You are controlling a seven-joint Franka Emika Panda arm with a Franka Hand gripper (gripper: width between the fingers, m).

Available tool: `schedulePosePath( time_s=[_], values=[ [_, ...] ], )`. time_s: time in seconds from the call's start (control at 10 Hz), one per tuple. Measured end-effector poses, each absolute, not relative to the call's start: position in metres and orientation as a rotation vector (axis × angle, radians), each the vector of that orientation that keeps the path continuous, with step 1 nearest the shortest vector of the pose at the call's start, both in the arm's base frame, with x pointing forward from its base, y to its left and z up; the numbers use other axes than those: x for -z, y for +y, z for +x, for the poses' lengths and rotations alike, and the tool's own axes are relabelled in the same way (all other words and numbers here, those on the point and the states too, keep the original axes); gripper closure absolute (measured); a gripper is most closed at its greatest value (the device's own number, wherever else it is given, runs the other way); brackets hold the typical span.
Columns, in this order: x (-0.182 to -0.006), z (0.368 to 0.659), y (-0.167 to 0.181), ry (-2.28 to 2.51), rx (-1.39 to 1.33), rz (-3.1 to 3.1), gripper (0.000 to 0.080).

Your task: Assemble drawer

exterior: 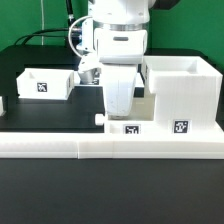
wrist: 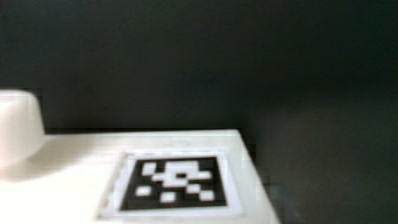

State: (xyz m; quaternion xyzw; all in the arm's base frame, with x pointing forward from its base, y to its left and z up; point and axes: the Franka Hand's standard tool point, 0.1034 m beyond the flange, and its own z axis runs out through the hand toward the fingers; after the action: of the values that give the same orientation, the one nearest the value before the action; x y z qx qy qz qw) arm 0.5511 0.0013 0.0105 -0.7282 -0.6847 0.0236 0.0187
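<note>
The large cube-like white drawer shell [exterior: 185, 90] stands at the exterior view's right, with a tag on its front. A small open-top tray [exterior: 45, 83] lies at the left. A second white tray [exterior: 120, 100] stands right under my gripper [exterior: 118, 72], beside the shell. Its round knob [exterior: 100, 118] points to the exterior view's left, and a tag [exterior: 130, 128] shows at its foot. The wrist view shows a white tagged face [wrist: 175, 183] and a white rounded part [wrist: 18, 135] close up. My fingers are hidden in both views.
A long low white rail [exterior: 60, 145] runs along the front of the black table. Cables hang behind the arm at the back left.
</note>
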Motion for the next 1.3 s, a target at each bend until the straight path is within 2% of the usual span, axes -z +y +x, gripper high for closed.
schedulePosePath(
  time_s=[1.2,1.3],
  values=[
    [-0.0073,0.5507,-0.0004,-2.141,-0.012,-2.284,0.0757],
    [-0.0069,0.5505,-0.0007,-2.140,-0.013,-2.285,0.0662]
  ],
)
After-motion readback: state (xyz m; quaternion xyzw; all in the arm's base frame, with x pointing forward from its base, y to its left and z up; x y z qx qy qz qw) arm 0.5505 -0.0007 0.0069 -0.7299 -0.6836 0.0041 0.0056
